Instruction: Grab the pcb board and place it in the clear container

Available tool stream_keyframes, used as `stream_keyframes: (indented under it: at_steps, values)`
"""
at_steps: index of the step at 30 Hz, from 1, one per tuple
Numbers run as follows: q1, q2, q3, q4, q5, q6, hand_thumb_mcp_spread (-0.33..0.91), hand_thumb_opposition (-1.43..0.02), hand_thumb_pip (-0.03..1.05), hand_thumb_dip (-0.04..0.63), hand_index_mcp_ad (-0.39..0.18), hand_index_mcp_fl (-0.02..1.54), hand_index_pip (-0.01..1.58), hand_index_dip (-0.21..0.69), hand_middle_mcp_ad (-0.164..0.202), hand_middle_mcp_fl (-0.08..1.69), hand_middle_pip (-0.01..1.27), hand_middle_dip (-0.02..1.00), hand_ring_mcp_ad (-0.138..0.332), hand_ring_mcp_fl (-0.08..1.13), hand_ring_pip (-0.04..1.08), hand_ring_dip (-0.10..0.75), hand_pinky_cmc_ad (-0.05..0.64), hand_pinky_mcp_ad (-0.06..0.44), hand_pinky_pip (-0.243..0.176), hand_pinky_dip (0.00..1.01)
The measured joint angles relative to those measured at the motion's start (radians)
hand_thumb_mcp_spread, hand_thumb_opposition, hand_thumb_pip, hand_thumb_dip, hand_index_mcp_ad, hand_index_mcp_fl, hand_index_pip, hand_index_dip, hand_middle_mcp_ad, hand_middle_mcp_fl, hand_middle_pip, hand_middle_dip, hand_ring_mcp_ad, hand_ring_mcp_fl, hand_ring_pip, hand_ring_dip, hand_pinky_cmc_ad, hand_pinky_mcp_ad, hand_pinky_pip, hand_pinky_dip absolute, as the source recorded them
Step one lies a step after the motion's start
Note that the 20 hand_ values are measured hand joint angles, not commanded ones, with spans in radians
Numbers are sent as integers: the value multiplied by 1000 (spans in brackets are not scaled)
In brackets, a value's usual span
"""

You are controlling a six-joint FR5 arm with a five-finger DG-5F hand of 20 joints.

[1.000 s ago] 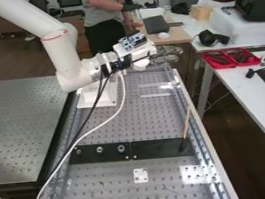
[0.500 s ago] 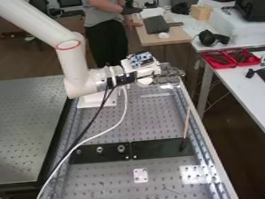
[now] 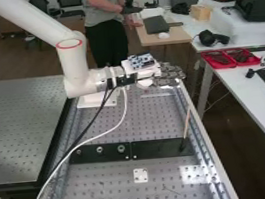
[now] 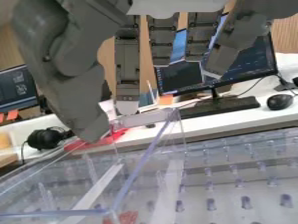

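Pcb board (image 3: 147, 91), probably that red fleck, is seen below the hand (image 3: 168, 75) in the high view; in the wrist view red is glimpsed through the clear container (image 4: 142, 164), and the hand, straight-fingered and empty, should be raised clear before being swung.

one robot arm (image 3: 73, 67), two black plates (image 3: 159, 148), three round fittings (image 3: 100, 150)

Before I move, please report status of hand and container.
Hand open, fingers straight. Clear container near its thumb. Container wall possibly in the way.
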Motion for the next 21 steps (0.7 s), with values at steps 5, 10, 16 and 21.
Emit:
stream_keyframes:
  at_steps: [5,10,16,21]
  values:
    - [-4,13,-8,4,1,5,347,-836,721,236,-59,24,1354,10,68,9,126,152,155,0,73,21,333,131,-93,585]
    - [-17,67,-41,10,5,6,347,-836,721,237,-59,24,1339,12,68,12,126,155,159,2,68,21,330,134,-89,585]
    - [-45,184,-95,-5,17,-27,332,-836,721,220,-59,24,1279,12,68,12,126,155,157,2,73,21,330,133,-89,602]
    - [-69,281,-139,-34,37,-60,304,-836,677,222,-59,24,1127,2,65,12,126,155,157,2,73,21,330,166,-106,625]
